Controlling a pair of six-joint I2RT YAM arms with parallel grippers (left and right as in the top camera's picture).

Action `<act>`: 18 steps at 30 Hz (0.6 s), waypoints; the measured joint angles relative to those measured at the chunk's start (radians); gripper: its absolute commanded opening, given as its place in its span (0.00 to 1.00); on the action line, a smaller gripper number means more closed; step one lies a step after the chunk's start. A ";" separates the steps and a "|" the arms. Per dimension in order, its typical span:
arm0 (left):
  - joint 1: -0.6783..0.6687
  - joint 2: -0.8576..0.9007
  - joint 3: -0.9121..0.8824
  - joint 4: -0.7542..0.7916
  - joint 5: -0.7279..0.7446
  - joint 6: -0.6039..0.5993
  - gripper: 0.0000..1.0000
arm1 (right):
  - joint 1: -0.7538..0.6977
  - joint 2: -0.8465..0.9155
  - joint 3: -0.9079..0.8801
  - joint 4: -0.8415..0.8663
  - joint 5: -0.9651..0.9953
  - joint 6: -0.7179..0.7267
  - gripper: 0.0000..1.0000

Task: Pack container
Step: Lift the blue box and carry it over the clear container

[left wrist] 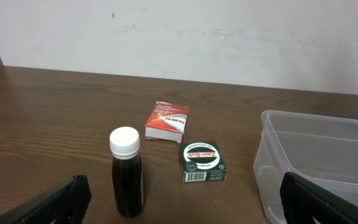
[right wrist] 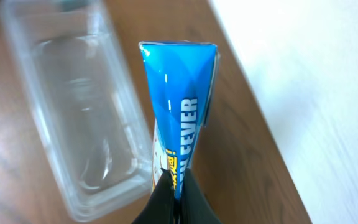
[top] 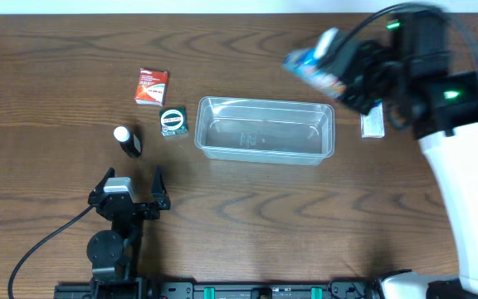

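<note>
— Container [top: 260,158] position?
— Middle of the counter [top: 56,83], open side up, just right of the green box [top: 173,121].
— Pincers?
— Left pincer [top: 132,176] spread wide, gripping nothing. Right pincer [right wrist: 176,190] clamped on a blue packet [right wrist: 176,99], raised near the container's right end.

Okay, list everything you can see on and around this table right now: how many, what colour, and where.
container: one, clear, middle of the table, nothing seen inside
red box: one, red and white, left of the container, far side
green box: one, dark green, just left of the container
bottle: one, dark with white cap, upright, left of the green box
blue packet: one, blue, held up near the container's right end
pale item: one, whitish, right of the container, partly hidden by the arm
left gripper: open, empty, near the bottle
right gripper: shut on the blue packet
</note>
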 measured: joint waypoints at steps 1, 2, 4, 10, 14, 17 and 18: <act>0.000 0.000 0.000 0.000 0.000 0.000 0.98 | 0.031 0.005 0.000 -0.013 0.017 -0.011 0.01; 0.000 0.000 0.000 0.000 0.000 0.000 0.98 | 0.069 0.014 0.000 -0.026 0.042 -0.019 0.01; 0.000 0.000 0.000 0.000 0.000 0.000 0.98 | 0.118 0.031 0.000 -0.044 0.086 -0.030 0.01; 0.000 0.000 0.000 0.000 0.000 0.000 0.98 | 0.232 0.123 0.000 -0.069 0.249 -0.045 0.01; 0.000 0.000 0.000 0.000 0.000 0.000 0.98 | 0.273 0.189 0.000 -0.071 0.306 -0.037 0.01; 0.000 0.000 0.000 0.000 0.000 0.000 0.98 | 0.285 0.224 0.000 -0.071 0.320 -0.037 0.01; 0.000 0.000 0.000 0.000 0.000 0.000 0.98 | 0.288 0.237 0.000 -0.070 0.321 -0.042 0.01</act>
